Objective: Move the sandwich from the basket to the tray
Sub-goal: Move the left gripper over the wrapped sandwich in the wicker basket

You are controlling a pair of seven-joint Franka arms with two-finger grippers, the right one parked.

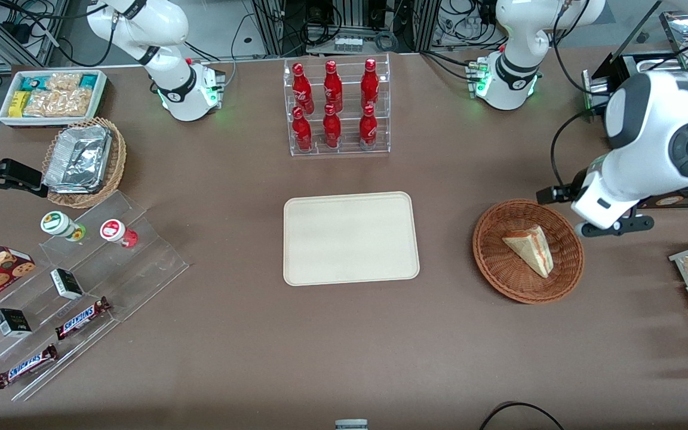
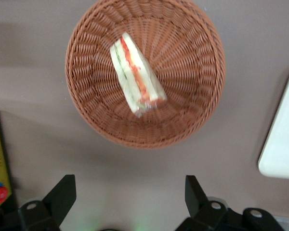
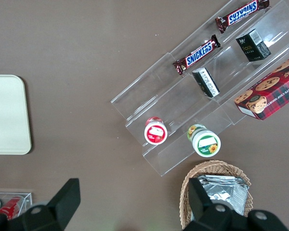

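My pincer [image 2: 127, 202] hangs open and empty above the table, just beside the basket [image 1: 565, 278] at the front view's right. The sandwich [image 1: 529, 248] lies inside it. I should centre over the wedge, turn my fingers across its flat bread faces, then descend.

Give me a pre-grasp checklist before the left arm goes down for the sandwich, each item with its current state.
1. Sandwich lies in the basket, nothing on top of it: ok.
2. Gripper fingers open and empty: ok.
3. Gripper centred over the sandwich: not ok; in the wrist view it hangs over bare table just outside the basket's rim.
4. Fingers lined up to close across the wedge's flat bread faces: cannot tell.
5. Tray has nothing on it, ready to receive: ok.
6. Table between basket and tray free of objects: ok.
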